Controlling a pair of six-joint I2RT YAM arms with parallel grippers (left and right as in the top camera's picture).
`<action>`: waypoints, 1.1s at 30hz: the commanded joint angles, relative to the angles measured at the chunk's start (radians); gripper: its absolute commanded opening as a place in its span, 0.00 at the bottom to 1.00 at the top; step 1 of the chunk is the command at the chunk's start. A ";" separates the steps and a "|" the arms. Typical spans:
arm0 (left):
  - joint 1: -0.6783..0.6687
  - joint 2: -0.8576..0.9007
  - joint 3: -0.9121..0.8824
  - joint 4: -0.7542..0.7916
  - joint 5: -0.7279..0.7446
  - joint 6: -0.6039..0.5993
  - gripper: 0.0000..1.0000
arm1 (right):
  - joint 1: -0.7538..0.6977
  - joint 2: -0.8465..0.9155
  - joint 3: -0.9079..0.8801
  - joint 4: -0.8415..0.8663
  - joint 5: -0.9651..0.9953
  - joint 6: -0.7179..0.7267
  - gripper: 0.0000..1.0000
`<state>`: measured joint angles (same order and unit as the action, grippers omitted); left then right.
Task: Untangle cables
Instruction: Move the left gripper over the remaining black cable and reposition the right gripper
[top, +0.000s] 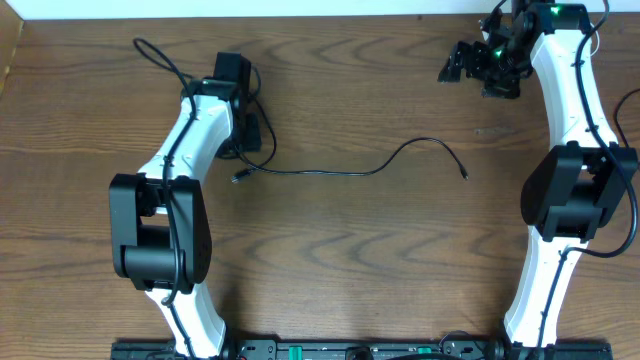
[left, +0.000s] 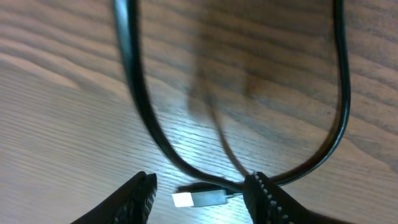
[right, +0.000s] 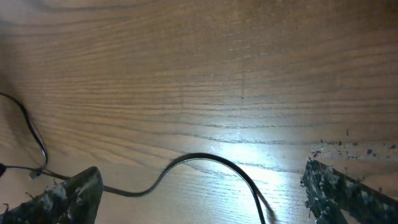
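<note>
Overhead, the thin black cable (top: 330, 172) lies as a loose wave on the grained wood table (top: 350, 270); its silver-tipped plug (left: 198, 199) at the 9 o'clock end sits loose below the parted ribbed fingers (left: 266, 198) of the left gripper (left: 200, 182). Toward 1 o'clock the right gripper (right: 200, 171) gapes, empty
</note>
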<state>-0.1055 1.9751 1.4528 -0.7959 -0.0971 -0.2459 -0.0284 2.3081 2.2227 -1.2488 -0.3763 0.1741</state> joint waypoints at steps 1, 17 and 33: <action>0.003 0.001 -0.050 0.039 0.106 -0.098 0.50 | 0.003 -0.024 0.002 0.000 0.005 -0.015 0.99; 0.003 -0.111 -0.085 0.108 0.439 -0.220 0.07 | 0.006 -0.097 0.003 -0.003 -0.311 -0.280 0.91; 0.003 -0.524 -0.076 0.282 0.768 -0.448 0.07 | 0.154 -0.313 0.002 -0.101 -0.522 -0.709 0.99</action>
<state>-0.1055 1.4582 1.3697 -0.5236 0.5919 -0.6182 0.0864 1.9667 2.2284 -1.3159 -0.7643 -0.2966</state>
